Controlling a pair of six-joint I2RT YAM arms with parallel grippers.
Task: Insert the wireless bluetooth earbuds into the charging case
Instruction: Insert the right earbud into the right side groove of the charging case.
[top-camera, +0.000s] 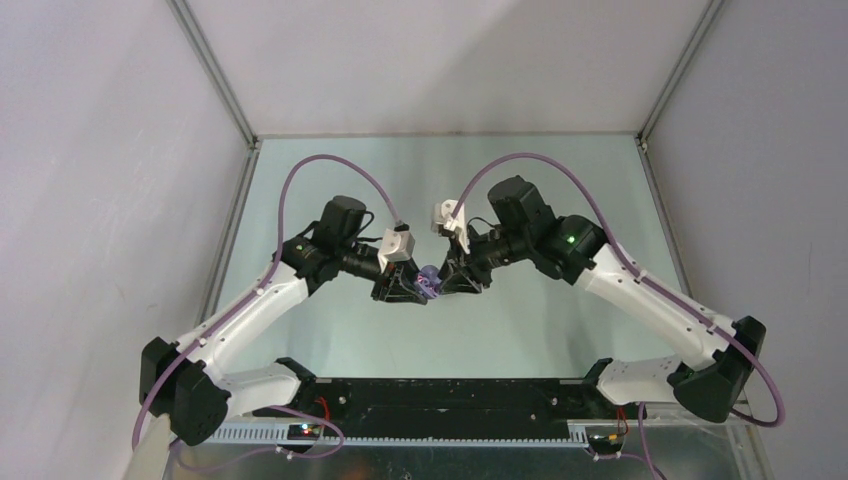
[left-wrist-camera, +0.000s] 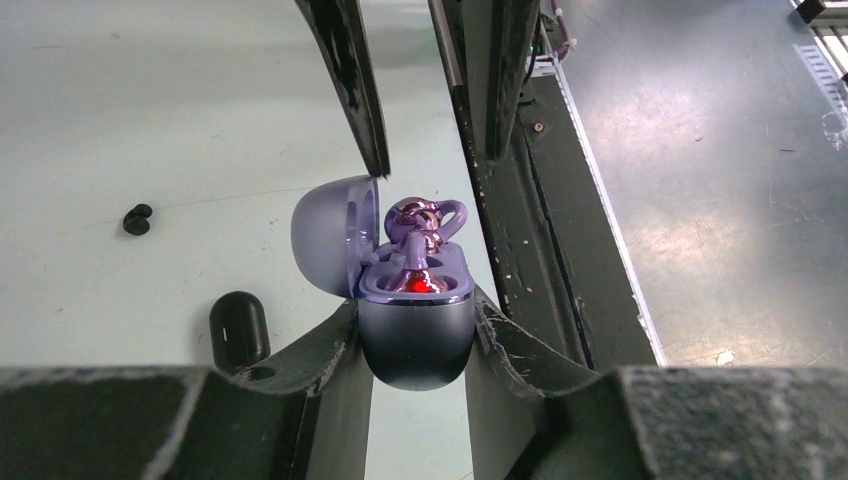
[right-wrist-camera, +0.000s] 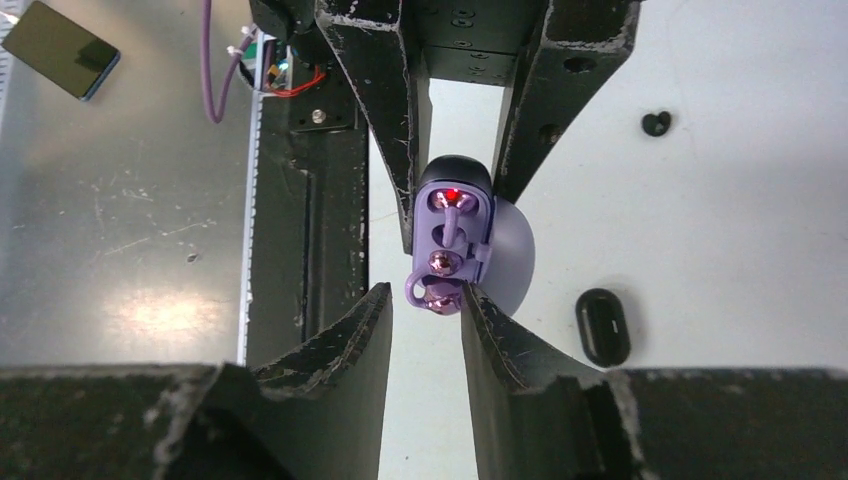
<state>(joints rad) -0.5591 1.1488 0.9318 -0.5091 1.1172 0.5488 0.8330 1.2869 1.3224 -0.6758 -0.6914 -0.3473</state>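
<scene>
A pale green table lies between grey walls, with a black mounting plate along its near edge. A dark, flat phone-like slab rests on the scuffed metal sheet beside that plate.

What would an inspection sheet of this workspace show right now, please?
Surface: pale green table.
Job's things: lilac case open, red light lit, lilac earbud standing up in it; black earbud and black case lying on the table.
Clutter: dark phone-like slab.
Grippers: left gripper shut on the lilac case; right gripper open around the lilac earbud.
Cables: purple cables arching above the table.
Surroundings: grey walls.
</scene>
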